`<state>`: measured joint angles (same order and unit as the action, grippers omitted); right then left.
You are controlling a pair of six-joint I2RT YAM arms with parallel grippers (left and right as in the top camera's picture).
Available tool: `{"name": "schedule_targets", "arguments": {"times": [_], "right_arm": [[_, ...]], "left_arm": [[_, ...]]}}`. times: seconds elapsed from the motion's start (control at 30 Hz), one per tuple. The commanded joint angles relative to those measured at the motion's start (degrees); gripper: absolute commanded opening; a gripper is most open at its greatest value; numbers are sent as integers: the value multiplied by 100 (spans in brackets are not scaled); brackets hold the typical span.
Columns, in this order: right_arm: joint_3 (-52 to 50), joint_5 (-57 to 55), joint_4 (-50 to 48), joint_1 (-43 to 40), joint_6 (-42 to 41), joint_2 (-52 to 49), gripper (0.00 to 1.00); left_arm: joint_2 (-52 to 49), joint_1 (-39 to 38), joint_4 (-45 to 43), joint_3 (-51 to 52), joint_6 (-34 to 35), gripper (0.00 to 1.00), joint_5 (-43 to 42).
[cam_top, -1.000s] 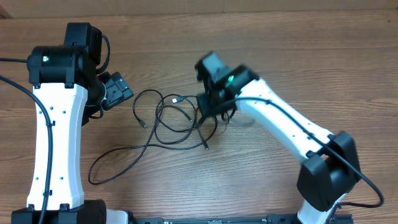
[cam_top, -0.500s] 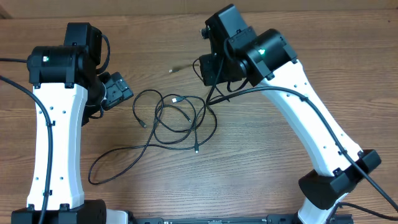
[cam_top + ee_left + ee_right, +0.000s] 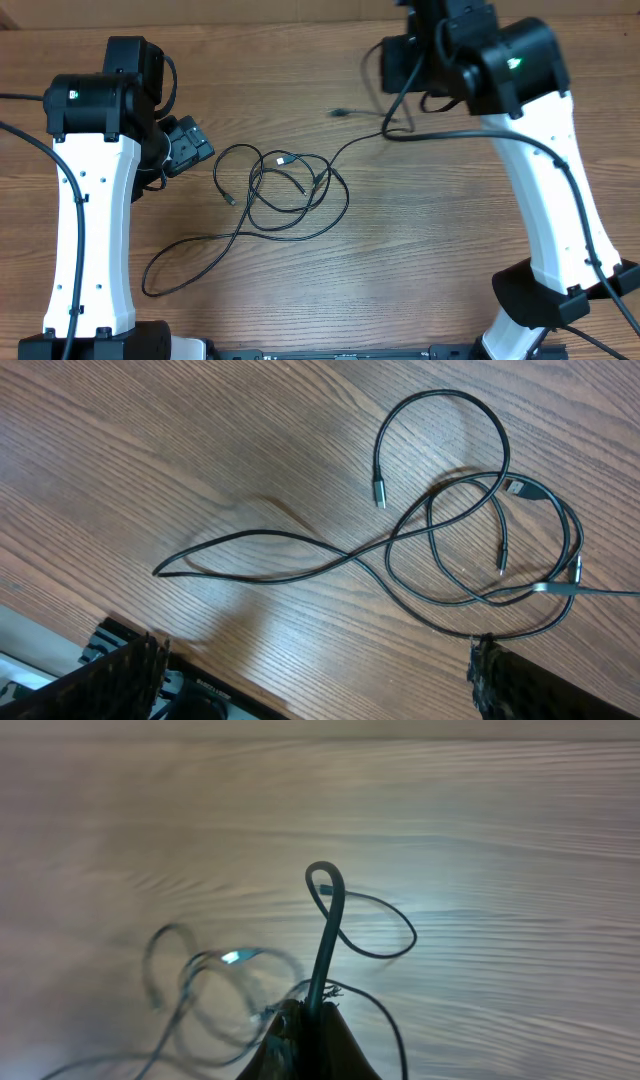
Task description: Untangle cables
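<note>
The thin black cables [image 3: 285, 190] lie as tangled loops on the wooden table [image 3: 300, 300], with one long loop trailing to the front left [image 3: 160, 275]. My right gripper [image 3: 402, 88] is raised at the back right and shut on one cable. That cable runs slack down to the tangle, and a plug end [image 3: 338, 113] hangs free. In the right wrist view the fingers [image 3: 345, 1045] pinch the cable [image 3: 325, 920], with the tangle blurred below. My left gripper [image 3: 188, 148] is left of the tangle, open and empty. Its view shows the loops [image 3: 470, 530] ahead of the wide-apart fingers [image 3: 115, 670].
The thicker black robot wires [image 3: 30, 140] run along the left arm and across the right arm [image 3: 470, 140]. The table's front edge shows in the left wrist view [image 3: 60, 630]. Nothing else lies on the wood.
My right gripper has risen and swung to the back right with one cable in it, drawing that cable out of the tangle. The left arm has not moved.
</note>
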<state>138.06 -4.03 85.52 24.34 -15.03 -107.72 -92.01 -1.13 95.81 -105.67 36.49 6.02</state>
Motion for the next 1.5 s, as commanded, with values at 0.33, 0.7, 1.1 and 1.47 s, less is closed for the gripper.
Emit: {"name": "schedule_targets", "arguments": {"times": [0.33,0.7,1.1,1.47], "right_arm": [[157,-1980,-688,-1620,-17,197,4],[140,-1770,-1038,-2796,-1054,105,4],[140,1248,-997,-2841,-1005,98,4],[140,1657,-929,-2844,-1003,98,4]], "left_arm": [[-15,-2,-9,48,-28,100,-9],[-15,-2,-9,48,-28,100,-9],[-15,-2,-9,48,-28,100,-9],[-15,-2,-9,48,-28,100,-7]]}}
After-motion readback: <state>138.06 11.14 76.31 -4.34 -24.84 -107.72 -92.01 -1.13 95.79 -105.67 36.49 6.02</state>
